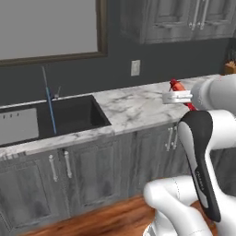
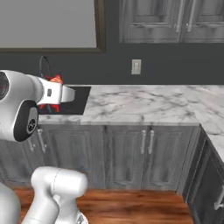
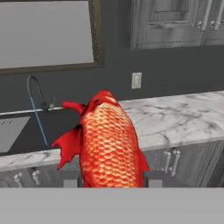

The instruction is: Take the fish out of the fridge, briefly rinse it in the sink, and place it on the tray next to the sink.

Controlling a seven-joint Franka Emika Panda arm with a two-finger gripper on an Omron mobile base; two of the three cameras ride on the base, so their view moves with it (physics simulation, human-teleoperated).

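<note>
Right now the gripper [image 3: 109,181] is clamping its jaws around the fish [image 3: 107,144], carrying it in the air near the marble counter [image 1: 133,108]. Looking stiff, light and probably slick, it is being held upright by its lower end. Water is streaming from the tap [image 1: 45,78] into the sink [image 1: 73,115].

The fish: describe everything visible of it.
The fish is red-orange with glossy, paler scales along its body and darker red fins sticking out at one side and near the top. It stands upright between the fingers of the gripper, which is shut on its lower end, held in the air in front of the marble counter, to the right of the sink.
</note>
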